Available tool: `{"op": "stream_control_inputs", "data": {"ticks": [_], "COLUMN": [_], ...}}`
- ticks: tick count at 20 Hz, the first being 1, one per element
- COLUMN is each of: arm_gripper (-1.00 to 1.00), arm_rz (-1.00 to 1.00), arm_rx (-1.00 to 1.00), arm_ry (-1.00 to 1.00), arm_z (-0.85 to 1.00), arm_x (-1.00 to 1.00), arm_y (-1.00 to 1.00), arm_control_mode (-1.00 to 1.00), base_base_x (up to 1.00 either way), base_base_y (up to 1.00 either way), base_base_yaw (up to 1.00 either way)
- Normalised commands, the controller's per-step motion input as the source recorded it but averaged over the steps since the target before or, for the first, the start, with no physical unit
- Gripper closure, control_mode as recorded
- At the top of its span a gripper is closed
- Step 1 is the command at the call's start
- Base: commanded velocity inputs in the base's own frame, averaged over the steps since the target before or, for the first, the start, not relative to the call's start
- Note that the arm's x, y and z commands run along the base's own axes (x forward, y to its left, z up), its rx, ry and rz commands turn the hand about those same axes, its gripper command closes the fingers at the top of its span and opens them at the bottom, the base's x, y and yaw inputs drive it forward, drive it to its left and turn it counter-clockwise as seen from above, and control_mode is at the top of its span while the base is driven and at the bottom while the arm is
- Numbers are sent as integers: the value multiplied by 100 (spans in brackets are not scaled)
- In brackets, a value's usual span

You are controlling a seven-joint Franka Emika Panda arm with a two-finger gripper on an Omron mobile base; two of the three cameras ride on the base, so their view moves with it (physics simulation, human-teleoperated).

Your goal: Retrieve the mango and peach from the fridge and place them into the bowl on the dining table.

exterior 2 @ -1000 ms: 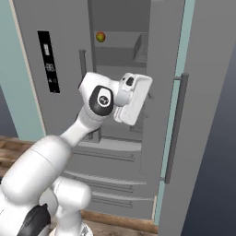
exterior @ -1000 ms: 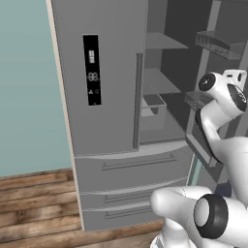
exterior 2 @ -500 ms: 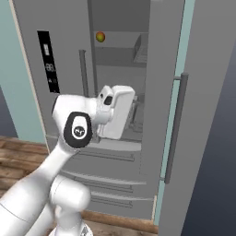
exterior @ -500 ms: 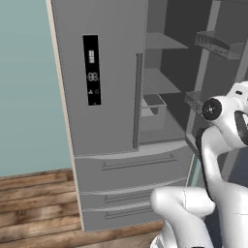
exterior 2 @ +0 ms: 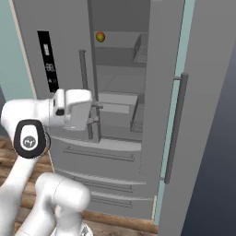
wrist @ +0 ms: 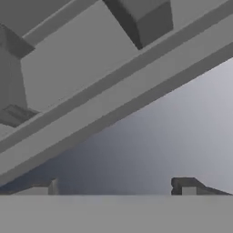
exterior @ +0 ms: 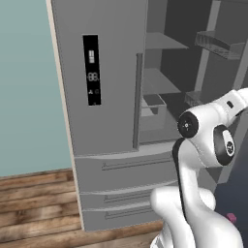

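White arm [exterior: 193,160] — dark joints (glossy)

The small yellow-green, red-blushed mango [exterior 2: 100,37] sits on an upper shelf inside the tall grey fridge [exterior 2: 120,92], above and behind the gripper [exterior 2: 95,119].

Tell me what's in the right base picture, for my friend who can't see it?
The grey fridge has its right door swung open, and a small yellow-and-red mango sits on the top shelf. The robot's white arm reaches to the right, gripper open and empty.
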Motion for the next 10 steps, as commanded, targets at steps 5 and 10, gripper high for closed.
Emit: {"op": "stream_control_inputs", "data": {"ticks": [5, 10], "arm_gripper": [-100, -100], "arm_rz": [-16, -7], "arm_rx": [35, 42], "arm_ry": [-47, -16], "arm_z": [51, 13], "arm_x": [-3, -5], "arm_y": [92, 52], "arm_control_mode": [-100, -100], "base_base_x": [0, 0], "base_base_y": [0, 0], "base_base_yaw": [0, 0]}}
